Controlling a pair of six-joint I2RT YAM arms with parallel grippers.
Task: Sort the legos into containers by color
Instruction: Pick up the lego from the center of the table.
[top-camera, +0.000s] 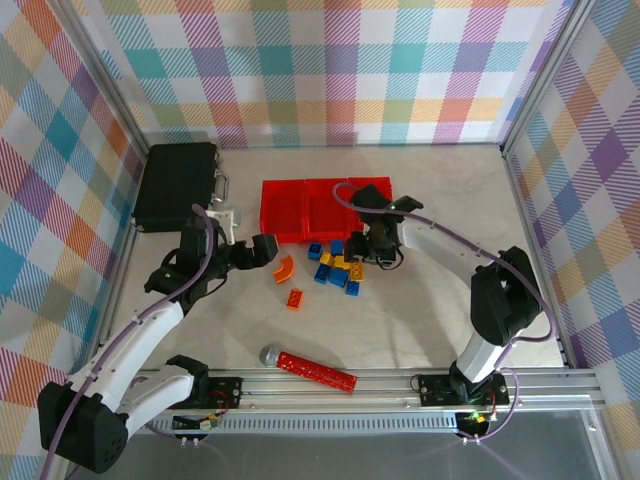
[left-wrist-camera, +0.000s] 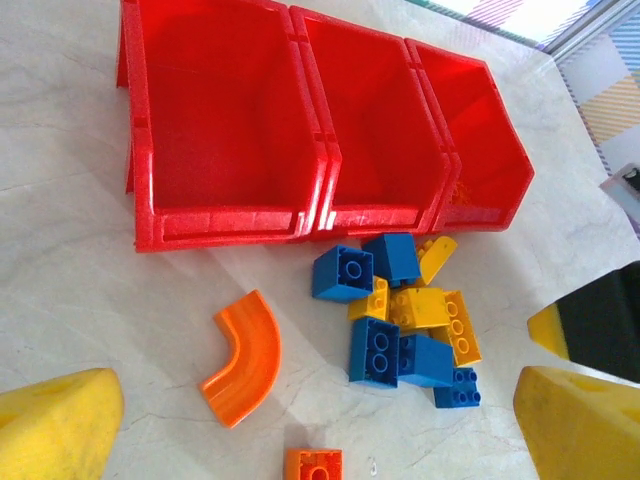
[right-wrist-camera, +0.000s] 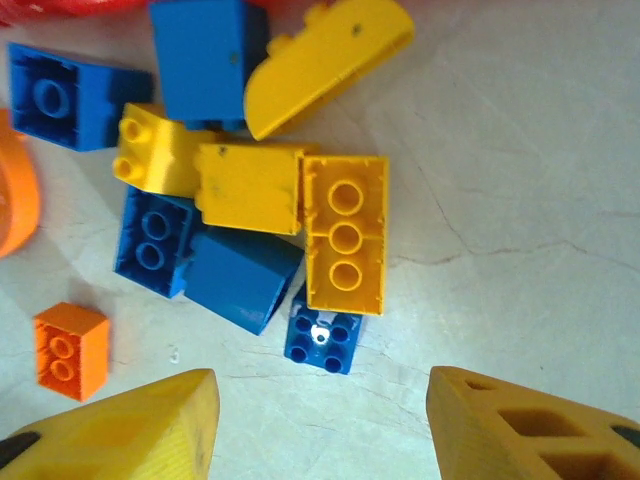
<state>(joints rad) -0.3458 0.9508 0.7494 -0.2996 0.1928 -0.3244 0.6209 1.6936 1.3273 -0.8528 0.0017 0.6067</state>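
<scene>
The legos (top-camera: 340, 268) lie heaped in blue and yellow on the bench (top-camera: 450, 200), the heap's far edge just short of the front rim of the red bins (top-camera: 283, 232) (three joined in a row). The right jaws hang at the heap's right edge, parted, with nothing between them. The left jaws stand wide and empty near the curved orange piece (top-camera: 285, 269) and small orange brick (top-camera: 295, 298), which lie apart to the left. Bare bench opens farther right.
</scene>
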